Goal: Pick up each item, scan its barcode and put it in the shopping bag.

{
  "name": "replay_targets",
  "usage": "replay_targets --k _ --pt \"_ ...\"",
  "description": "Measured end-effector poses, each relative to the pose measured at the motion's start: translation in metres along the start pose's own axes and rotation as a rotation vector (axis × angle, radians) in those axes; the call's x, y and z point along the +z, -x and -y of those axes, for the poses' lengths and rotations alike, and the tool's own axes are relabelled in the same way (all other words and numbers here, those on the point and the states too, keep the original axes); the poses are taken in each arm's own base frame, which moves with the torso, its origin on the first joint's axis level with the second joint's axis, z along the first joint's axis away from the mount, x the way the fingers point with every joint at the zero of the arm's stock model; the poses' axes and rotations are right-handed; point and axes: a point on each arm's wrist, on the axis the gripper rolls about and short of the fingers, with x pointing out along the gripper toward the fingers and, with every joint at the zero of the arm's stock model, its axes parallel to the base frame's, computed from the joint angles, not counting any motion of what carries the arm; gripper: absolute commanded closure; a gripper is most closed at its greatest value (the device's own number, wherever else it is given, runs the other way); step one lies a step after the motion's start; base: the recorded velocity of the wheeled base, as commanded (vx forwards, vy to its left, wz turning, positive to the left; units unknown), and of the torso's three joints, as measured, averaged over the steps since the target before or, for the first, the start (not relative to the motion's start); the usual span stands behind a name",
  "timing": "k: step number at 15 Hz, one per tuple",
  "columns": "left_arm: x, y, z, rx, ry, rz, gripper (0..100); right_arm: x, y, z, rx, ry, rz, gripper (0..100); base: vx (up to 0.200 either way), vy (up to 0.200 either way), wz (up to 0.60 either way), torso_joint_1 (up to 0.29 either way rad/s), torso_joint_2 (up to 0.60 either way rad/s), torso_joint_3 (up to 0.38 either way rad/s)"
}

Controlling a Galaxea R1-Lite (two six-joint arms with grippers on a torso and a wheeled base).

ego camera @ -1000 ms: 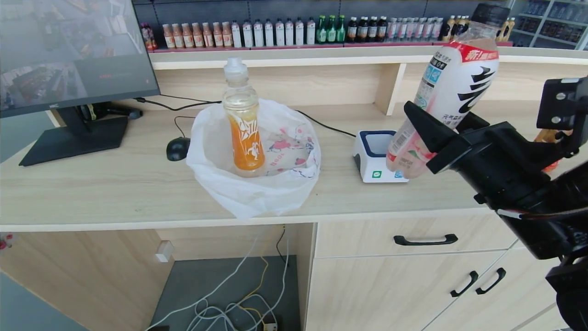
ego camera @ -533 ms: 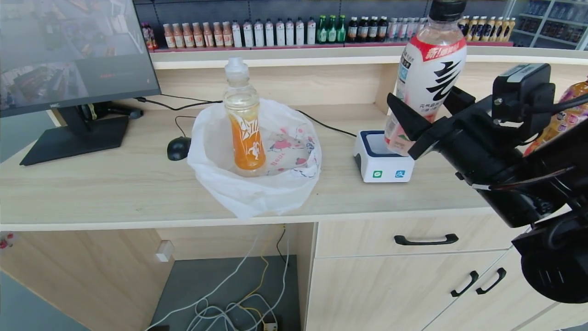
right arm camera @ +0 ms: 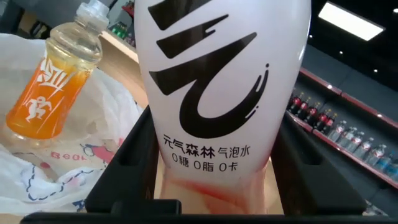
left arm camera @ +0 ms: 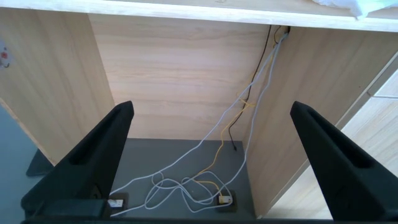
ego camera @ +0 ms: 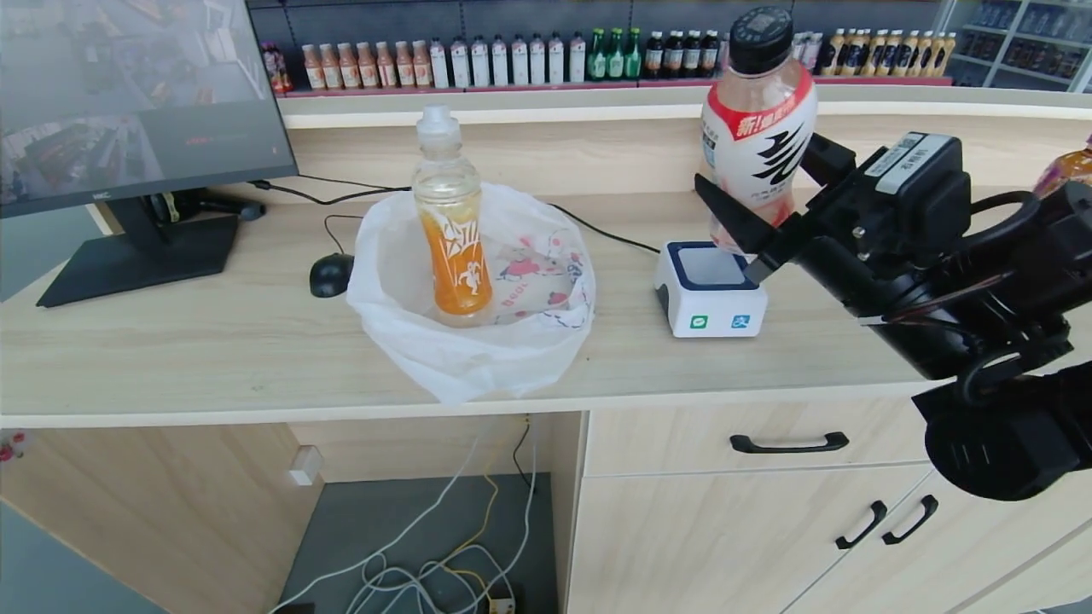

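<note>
My right gripper (ego camera: pixel 772 230) is shut on a white bottle (ego camera: pixel 758 128) with a black cap and a red band, holding it upright just above and behind the white scanner (ego camera: pixel 708 290) on the counter. In the right wrist view the white bottle (right arm camera: pixel 221 93) sits between the black fingers (right arm camera: pixel 124 168). A white shopping bag (ego camera: pixel 473 290) lies open at the counter's middle with an orange drink bottle (ego camera: pixel 450 230) standing in it; the orange bottle (right arm camera: pixel 56 87) and bag (right arm camera: pixel 81 155) lie beyond. My left gripper (left arm camera: pixel 214 162) hangs open below the counter, facing the floor cables.
A monitor (ego camera: pixel 128 94) on a stand fills the counter's left end, with a black mouse (ego camera: pixel 330 275) beside the bag. A raised shelf (ego camera: pixel 546 102) behind carries a row of bottles. Another bottle (ego camera: pixel 1066 170) peeks at the far right. Drawers (ego camera: pixel 789 443) sit under the counter.
My right arm has swung left and farther back with the white bottle, bringing it from tilted in front of the scanner to upright above its far side.
</note>
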Motion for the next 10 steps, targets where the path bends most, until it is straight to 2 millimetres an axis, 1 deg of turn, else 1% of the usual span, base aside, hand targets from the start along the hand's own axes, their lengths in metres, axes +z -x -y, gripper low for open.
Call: replay_targets --k 3,5,8,10 --pt "0.0 0.0 0.0 0.0 0.0 0.0 0 -0.02 -0.009 0.002 0.043 0.028 0.011 100 0.0 0.0 0.0 0.0 0.0 0.0" --pt "0.0 0.0 0.0 0.0 0.0 0.0 0 -0.026 -0.018 0.003 0.043 0.052 0.006 100 0.0 0.0 0.0 0.0 0.0 0.0" --pt "0.0 0.0 0.0 0.0 0.0 0.0 0 -0.037 -0.017 0.007 0.077 0.118 0.018 100 0.0 0.0 0.0 0.0 0.0 0.0" --pt "0.0 0.0 0.0 0.0 0.0 0.0 0 -0.043 -0.017 0.005 0.115 0.161 0.033 100 0.0 0.0 0.0 0.0 0.0 0.0"
